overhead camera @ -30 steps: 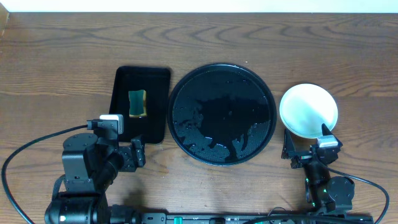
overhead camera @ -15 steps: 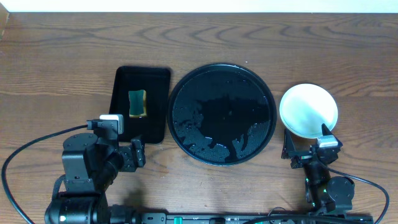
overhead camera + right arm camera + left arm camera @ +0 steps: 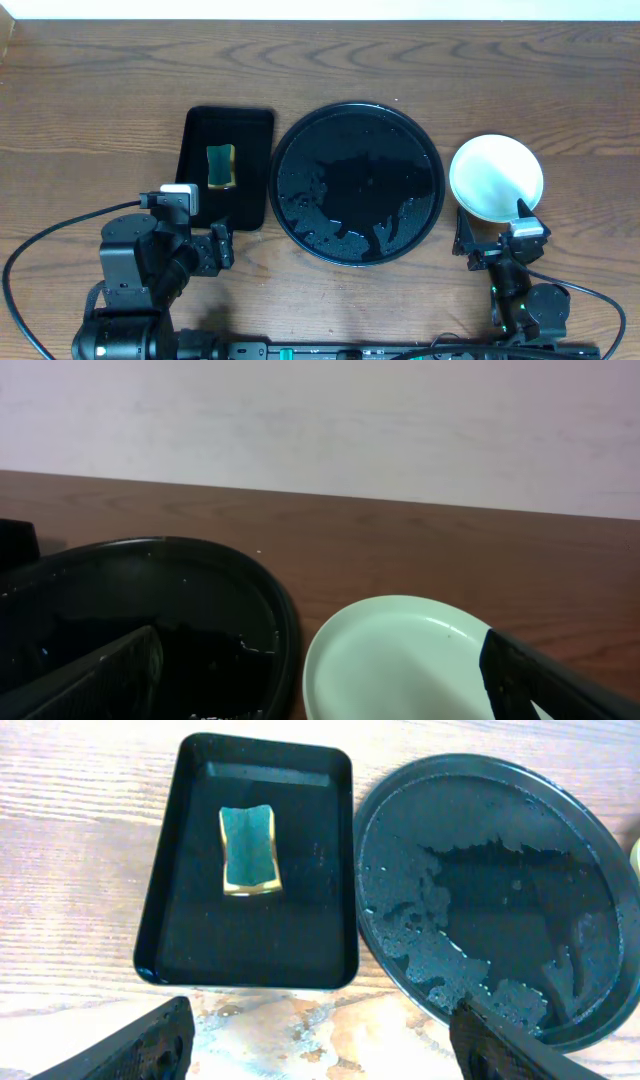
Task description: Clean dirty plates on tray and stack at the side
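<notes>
— What's on your left?

— Your left gripper [image 3: 320, 1055] hangs over the table [image 3: 100, 100] with its fingers spread wide and empty, just short of the small rectangular tray [image 3: 196, 190]. A sponge [image 3: 221, 166] lies in that tray.

— And the middle?

— The round tray [image 3: 357, 135] sits beside it, glossy and patched with water.

— The plates?

— The plates [image 3: 496, 178] rest on the table just right of the round tray. You can only see the pale top one. Your right gripper [image 3: 491, 232] sits at their near edge, fingers wide apart, gripping nothing.
</notes>
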Robot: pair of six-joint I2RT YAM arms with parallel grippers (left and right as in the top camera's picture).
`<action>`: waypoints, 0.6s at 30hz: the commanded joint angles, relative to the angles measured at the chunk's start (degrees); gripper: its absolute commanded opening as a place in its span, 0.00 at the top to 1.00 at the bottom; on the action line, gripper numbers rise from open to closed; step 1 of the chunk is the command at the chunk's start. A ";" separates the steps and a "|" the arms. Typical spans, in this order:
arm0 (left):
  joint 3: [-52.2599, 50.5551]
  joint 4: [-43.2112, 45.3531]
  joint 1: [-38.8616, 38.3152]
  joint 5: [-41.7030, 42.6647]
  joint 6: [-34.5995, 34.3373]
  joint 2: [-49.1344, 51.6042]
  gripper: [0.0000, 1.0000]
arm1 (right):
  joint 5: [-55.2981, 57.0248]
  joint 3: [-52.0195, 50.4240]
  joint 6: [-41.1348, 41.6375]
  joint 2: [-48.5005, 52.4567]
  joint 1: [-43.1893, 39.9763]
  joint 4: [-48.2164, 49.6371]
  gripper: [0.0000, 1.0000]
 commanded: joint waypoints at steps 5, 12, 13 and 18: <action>-7.39 3.72 0.20 -0.96 1.01 -6.32 0.18 | 0.07 -0.07 -0.22 -0.39 0.31 -0.24 0.01; -27.82 23.56 0.20 -0.90 -1.60 -20.22 0.18 | 0.07 -0.07 -0.22 -0.39 0.31 -0.24 0.01; -30.71 27.21 0.20 -0.87 -1.68 -22.56 0.18 | 0.07 -0.07 -0.22 -0.39 0.31 -0.24 0.01; -41.22 39.82 0.20 -0.94 -1.64 -32.37 0.18 | 0.07 -0.07 -0.22 -0.39 0.31 -0.24 0.01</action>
